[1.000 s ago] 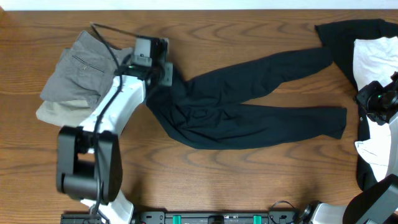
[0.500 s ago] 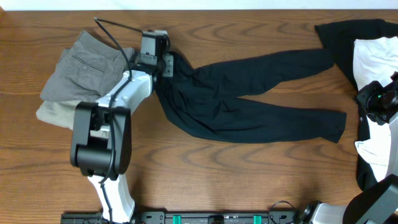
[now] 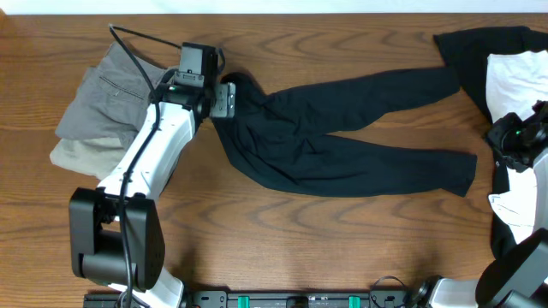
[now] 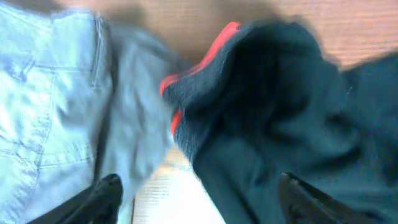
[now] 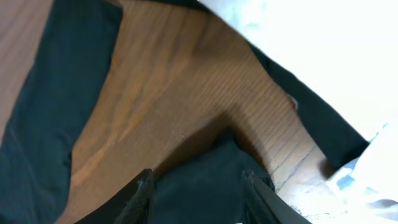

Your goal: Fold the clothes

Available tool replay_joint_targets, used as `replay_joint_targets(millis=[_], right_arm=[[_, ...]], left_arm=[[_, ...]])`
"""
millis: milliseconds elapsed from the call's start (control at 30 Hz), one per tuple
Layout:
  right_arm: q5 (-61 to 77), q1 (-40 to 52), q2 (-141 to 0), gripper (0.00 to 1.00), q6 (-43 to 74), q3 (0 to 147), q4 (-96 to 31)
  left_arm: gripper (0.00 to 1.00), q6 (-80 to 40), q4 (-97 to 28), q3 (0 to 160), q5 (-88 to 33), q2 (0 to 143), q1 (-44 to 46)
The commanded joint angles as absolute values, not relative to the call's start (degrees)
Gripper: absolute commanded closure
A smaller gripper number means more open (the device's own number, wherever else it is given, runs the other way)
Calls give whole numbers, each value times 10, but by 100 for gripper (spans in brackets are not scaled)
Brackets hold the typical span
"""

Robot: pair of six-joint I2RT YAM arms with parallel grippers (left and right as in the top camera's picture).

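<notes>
Left fingers (image 4: 107, 198) apart, black trousers (image 3: 342, 128) outstretched, red-lined waistband (image 4: 208, 53) bunched

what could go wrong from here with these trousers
The open left gripper hovers where the red-lined waistband lies bunched right beside the grey trousers; a grab may catch grey cloth too and drag that stack. The black trousers lie crooked with splayed legs, so folding now would likely set wrinkles. One leg end reaches the black garment at the right and may tug it.
</notes>
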State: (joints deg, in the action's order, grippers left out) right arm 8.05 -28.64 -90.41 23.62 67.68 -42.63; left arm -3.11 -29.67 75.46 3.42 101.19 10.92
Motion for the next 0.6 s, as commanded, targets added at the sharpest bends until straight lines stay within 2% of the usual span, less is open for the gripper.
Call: replay_joint_targets(millis=[0, 133, 267, 333, 400, 433, 567], right_arm=[[80, -267, -929, 57, 231, 673, -426], [80, -259, -945, 56, 230, 673, -427], [80, -258, -946, 56, 230, 673, -426], [79, -258, -946, 56, 230, 673, -428], [79, -258, -946, 55, 230, 673, -431], [79, -258, -946, 55, 227, 673, -433], [54, -258, -950, 54, 222, 673, -449]], left_arm=[[23, -46, -305, 733, 39, 1045, 106], [30, -46, -281, 727, 37, 1083, 102], [49, -46, -239, 727, 16, 1119, 92], [66, -45, -238, 727, -23, 1131, 87], [91, -46, -262, 727, -46, 1132, 83], [94, -46, -276, 728, -45, 1129, 83], [94, -65, -381, 739, -15, 1098, 68]])
